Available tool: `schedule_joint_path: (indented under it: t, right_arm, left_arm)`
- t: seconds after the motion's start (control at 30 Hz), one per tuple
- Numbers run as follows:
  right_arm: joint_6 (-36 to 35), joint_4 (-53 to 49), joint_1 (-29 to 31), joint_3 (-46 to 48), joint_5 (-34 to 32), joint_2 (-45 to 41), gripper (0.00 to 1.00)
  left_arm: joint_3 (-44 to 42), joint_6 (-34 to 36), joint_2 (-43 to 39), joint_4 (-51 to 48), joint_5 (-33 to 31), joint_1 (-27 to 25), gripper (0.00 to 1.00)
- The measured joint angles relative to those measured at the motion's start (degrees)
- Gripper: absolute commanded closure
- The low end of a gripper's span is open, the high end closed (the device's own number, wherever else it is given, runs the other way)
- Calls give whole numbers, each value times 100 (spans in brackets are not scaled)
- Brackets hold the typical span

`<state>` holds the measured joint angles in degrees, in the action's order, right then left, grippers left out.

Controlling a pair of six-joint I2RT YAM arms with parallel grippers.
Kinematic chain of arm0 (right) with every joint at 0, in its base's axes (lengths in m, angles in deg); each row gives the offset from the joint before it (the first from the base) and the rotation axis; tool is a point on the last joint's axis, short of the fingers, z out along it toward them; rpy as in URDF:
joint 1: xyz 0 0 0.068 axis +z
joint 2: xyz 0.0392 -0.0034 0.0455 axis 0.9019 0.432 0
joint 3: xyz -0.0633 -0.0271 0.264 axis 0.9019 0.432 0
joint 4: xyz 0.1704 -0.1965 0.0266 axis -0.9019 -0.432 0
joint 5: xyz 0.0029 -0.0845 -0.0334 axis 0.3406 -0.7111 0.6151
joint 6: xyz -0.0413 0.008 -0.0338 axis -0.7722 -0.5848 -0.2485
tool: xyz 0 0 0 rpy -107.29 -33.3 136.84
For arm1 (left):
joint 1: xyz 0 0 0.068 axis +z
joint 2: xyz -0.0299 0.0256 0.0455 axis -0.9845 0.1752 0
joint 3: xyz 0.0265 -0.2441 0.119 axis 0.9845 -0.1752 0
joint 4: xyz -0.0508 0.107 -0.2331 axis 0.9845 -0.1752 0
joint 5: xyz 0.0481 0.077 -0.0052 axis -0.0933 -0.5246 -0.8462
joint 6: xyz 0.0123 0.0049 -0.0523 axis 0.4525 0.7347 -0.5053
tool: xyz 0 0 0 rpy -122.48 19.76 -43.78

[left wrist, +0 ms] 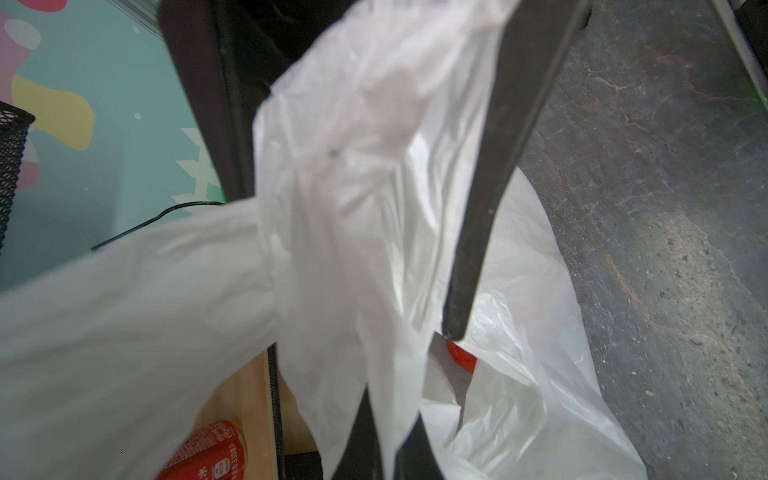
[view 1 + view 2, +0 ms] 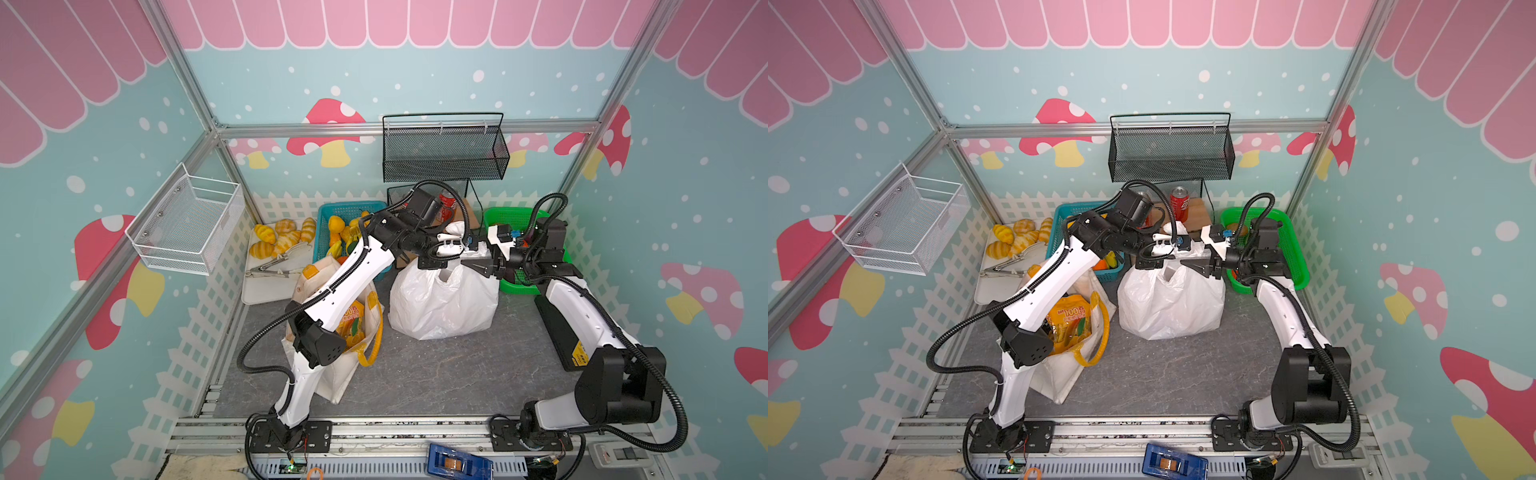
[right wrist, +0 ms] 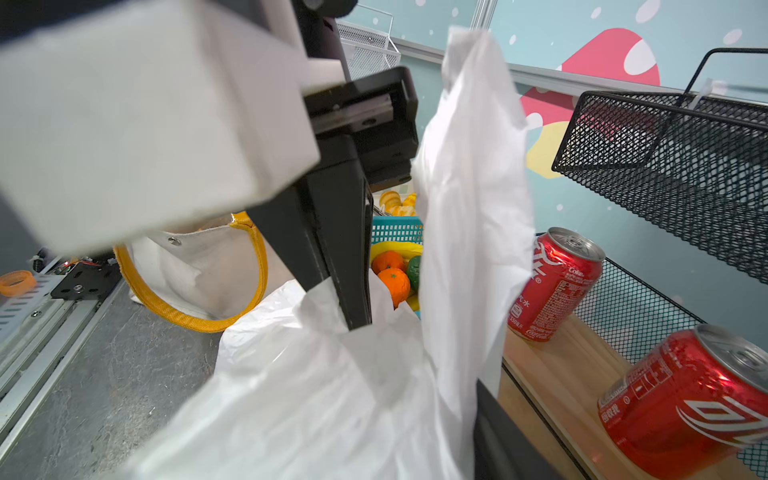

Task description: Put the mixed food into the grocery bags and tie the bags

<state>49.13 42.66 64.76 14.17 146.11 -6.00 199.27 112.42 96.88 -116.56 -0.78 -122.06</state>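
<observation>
Tote (image 2: 332, 374) is on the left of the tabletop (image 2: 436, 374), with an orange snack packet (image 2: 1067, 320) sitting inside. The white bag (image 2: 444, 303) stands mid-table, and both arms meet right over its mouth. The left fingers (image 3: 351, 307) are clamped on a handle strip (image 1: 353, 187). That strip runs lengthwise into the gap of the right fingers (image 2: 478, 266), which stand apart around it and aren't pinching yet. So the right arm's nearest, and closing on the strip looks like the next bit of the tie.
</observation>
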Motion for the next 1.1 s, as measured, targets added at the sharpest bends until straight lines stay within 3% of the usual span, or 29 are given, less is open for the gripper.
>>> schedule_joint_path:
  t: [0.37,0.67,0.83,0.93,1.1]
  right_arm:
    - [122,170,7,0,22,0,58]
    - [203,210,15,4,-46,0,96]
    - [258,256,39,129,-227,-68,100]
    - [369,411,39,372,-330,-214,100]
    - [546,621,39,647,-387,-437,100]
  left_arm:
    - [0,59,92,2,-63,2,100]
    - [0,44,105,11,-96,15,98]
    - [-22,-153,74,15,186,155,64]
    - [-267,-433,-122,74,603,332,52]
    - [-673,-1255,-540,435,1397,691,41]
